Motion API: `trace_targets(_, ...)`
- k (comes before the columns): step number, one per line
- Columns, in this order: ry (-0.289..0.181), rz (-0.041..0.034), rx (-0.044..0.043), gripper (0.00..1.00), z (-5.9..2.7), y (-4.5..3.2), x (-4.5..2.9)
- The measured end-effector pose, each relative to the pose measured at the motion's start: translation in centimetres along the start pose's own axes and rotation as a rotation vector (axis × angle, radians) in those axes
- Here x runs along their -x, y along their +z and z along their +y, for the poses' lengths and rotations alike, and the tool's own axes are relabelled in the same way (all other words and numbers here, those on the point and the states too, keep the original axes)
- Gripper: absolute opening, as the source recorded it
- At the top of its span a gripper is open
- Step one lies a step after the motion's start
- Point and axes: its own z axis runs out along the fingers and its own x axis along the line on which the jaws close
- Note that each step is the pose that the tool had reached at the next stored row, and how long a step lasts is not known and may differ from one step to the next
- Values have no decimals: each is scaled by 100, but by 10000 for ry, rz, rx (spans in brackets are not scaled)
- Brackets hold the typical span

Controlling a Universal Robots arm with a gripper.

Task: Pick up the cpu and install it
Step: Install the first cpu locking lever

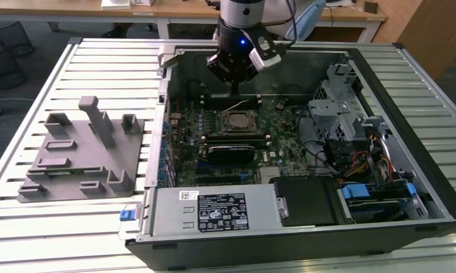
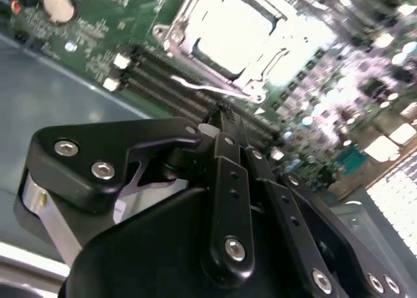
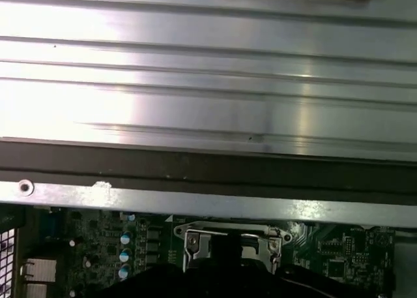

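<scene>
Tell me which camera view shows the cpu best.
The second wrist view: the cpu lies large and shiny in its socket frame, beyond the gripper. The exterior view shows it small. In the first wrist view dark arm parts cover most of it.

- An open black computer case (image 1: 432,170) lies on the slatted metal bench (image 1: 98,62).
- A grey plastic fixture tray (image 1: 83,165) sits at the exterior view's left of the case.
- A silver power supply box (image 1: 212,211) fills the case's near edge.
- Green motherboard (image 1: 284,136) inside.
</scene>
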Motion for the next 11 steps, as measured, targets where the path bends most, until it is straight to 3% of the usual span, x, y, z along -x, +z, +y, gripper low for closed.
trace_targets(11,-1,4,-39,11,-9,147,70)
